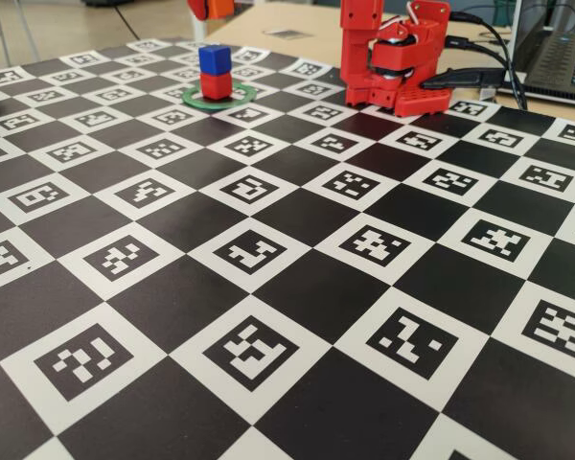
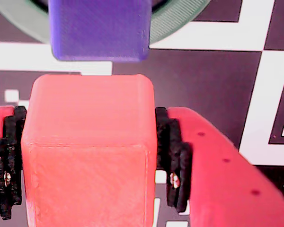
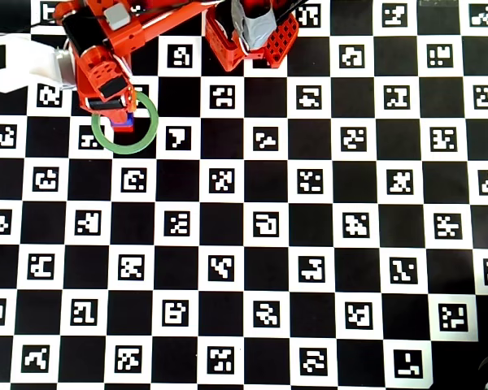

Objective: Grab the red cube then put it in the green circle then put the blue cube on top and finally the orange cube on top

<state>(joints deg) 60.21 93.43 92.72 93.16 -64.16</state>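
**Orange cube clamped in the pincer, right over the blue-on-red stack**

So here's where you're sitting. In the wrist view your gripper [image 2: 87, 156] is clenching the orange cube [image 2: 87, 151], with the black pads [image 2: 173, 158] pressing against both of its side faces. The cube is filling most of that view, looking squarely seated between the pads and not twisted. Just past its far edge you're seeing the blue cube [image 2: 99, 28], and behind that, arcs of the green circle [image 2: 180, 23] are peeking out on either side.

In the fixed view the blue cube [image 1: 214, 59] is sitting on top of the red cube [image 1: 216, 85], and the red one is standing inside the green circle [image 1: 241, 94], far back on the left side of the checkered marker board [image 1: 297, 287]. The two are lined up pretty cleanly, edges roughly flush. The arm's red base [image 1: 393, 62] is showing to the right of the stack there, but only the gripper's tip is in that shot, at the top edge.

From overhead the arm [image 3: 106, 57] is reaching out to the left of the base, and the gripper end is hanging over the upper part of the green circle [image 3: 150, 134]. A sliver of blue cube [image 3: 125, 127] is poking out below it. The orange cube isn't touching the blue one, just hovering above it.
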